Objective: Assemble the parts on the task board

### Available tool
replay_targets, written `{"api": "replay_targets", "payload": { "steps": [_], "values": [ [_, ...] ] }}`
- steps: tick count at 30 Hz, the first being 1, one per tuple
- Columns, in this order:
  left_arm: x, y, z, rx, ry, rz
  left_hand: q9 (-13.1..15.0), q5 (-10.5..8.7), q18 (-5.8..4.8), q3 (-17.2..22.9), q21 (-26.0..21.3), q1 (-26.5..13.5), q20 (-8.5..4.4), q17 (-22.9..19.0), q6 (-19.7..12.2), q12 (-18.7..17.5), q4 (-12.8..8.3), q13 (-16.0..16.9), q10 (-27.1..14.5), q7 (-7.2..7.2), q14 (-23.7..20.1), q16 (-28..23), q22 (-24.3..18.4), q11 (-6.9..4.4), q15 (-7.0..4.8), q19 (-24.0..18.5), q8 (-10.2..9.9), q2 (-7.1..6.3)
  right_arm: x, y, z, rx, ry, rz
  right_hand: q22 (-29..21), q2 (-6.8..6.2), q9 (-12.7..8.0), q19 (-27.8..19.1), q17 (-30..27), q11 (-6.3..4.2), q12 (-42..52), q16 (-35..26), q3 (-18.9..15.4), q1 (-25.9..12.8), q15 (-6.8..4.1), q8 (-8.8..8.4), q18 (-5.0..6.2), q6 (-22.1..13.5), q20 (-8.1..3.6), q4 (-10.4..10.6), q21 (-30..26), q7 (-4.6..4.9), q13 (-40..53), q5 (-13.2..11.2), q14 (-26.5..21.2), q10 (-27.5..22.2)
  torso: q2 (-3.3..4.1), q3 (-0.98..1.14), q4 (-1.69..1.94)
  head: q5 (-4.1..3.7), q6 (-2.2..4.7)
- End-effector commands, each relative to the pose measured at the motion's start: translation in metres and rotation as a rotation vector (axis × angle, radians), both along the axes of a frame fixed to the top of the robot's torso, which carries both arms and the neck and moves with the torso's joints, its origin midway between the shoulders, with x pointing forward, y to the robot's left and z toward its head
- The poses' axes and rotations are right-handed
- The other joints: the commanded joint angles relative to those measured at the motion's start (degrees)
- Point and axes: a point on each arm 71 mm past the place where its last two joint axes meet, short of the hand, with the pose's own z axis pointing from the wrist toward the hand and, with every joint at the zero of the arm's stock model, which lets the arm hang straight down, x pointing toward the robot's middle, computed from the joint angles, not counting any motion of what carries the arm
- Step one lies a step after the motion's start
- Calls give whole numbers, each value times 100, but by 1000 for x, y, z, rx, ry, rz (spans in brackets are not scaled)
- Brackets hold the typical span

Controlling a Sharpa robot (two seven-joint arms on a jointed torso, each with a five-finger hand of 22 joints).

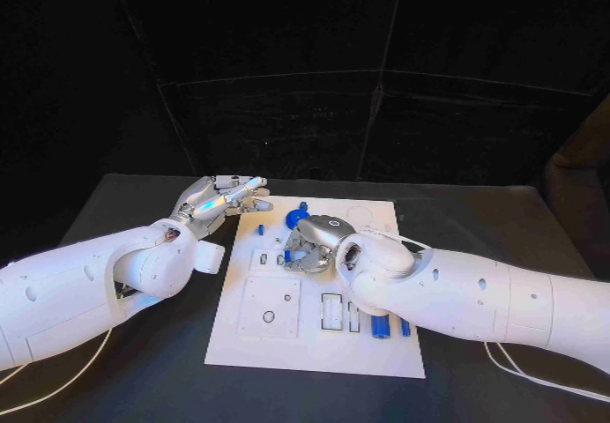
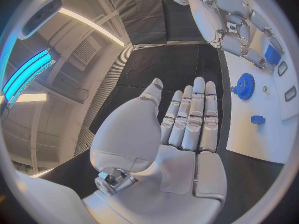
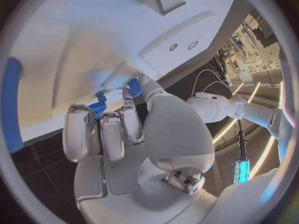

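Observation:
The white task board (image 1: 273,339) lies in the middle of the table. My right hand (image 1: 318,241) hovers low over the board's upper middle, fingers curled down, and pinches a small blue part (image 2: 272,55) between thumb and fingers (image 3: 102,134). Just beyond it a blue gear (image 1: 299,216) sits on the board, also seen as the blue gear (image 2: 243,86). A small blue peg (image 1: 259,229) stands left of the gear. My left hand (image 1: 226,198) hangs at the board's far left corner, palm sideways, fingers (image 2: 190,117) straight and apart, holding nothing.
Two long blue parts (image 1: 382,326) lie beside slots at the board's near right, partly under my right forearm (image 1: 483,295). A raised square plate (image 1: 270,307) with a hole sits on the near left. The black table (image 1: 495,211) surrounds the board.

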Motion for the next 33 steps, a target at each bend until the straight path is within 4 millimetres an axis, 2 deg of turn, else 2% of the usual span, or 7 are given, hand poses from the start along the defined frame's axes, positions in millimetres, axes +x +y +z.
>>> {"api": "replay_targets", "payload": {
  "steps": [1,13,22,24,26,29,33],
  "values": [
    [0,-1,2,-9,-8,-11,7,-21,44,-5,-21,-1,-9,8,6,11,-27,0,-3,-7,3,-26,-8,-26,20,40,-11,55,0,-2,-1,4,-6,-21,-21,-122,-21,-10,811,22,-152,-26,-144,-121,57,-44,-21,-199,40,59,-46,30,358,-10,450,-111,0,-1,-1,0,-4],
    [1,1,1,0,1,-7,8,-22,53,-14,12,-4,-65,79,58,22,-78,-5,44,-76,202,1,11,-81,-44,204,19,93,-4,-7,12,162,-117,-30,-15,-313,0,-8,794,106,-202,-42,-831,-36,133,3,-20,-524,117,558,-49,115,269,143,443,-182,1,9,-3,9,8],
    [3,5,-9,195,67,-40,61,-25,47,-50,766,-80,-646,824,584,333,-72,188,1064,-425,1967,953,323,-534,-616,1615,217,107,-16,-36,23,330,-42,86,-112,-72,7,-58,731,100,-192,-77,-958,214,130,43,0,-518,117,651,-96,111,251,267,426,-200,-56,23,-10,48,2],
    [5,5,-13,328,94,-84,78,-21,46,-1,990,-11,-783,1250,693,451,-104,294,1307,-510,2111,1508,431,-645,-742,1930,259,89,-14,-51,28,376,46,94,-246,40,8,-126,650,98,-254,-120,-935,356,127,48,26,-524,115,578,-164,111,195,308,404,-252,-97,31,-13,86,1],
    [7,5,-16,441,117,-117,118,-35,33,-26,1314,-71,-913,3311,754,784,-86,548,1470,-620,2166,3849,611,-725,-852,2243,373,-21,-11,-66,33,410,105,82,-310,90,7,-159,602,96,-296,-148,-932,436,125,49,39,-532,113,524,-199,111,157,393,391,-286,-148,50,-25,113,-16],
    [9,5,-19,591,154,-167,256,23,1,-52,1951,-145,-1066,5892,726,1774,4,1321,1378,-789,2173,6458,1016,-896,-934,2507,681,9,-4,-87,42,445,144,51,-338,125,9,-172,572,95,-310,-165,-944,453,123,56,44,-528,111,508,-215,109,142,441,384,-297,-215,72,-41,148,-59],
    [11,2,-20,807,206,-240,411,-200,-137,-280,3103,-599,-1086,6639,709,2526,406,1914,1190,-758,2188,7086,2256,-890,-968,2702,980,63,7,-113,52,495,170,-14,-338,183,15,-169,576,84,-288,-169,-973,452,115,79,43,-498,105,498,-220,99,151,546,386,-278,-280,102,-78,180,-78]
  ]
}}
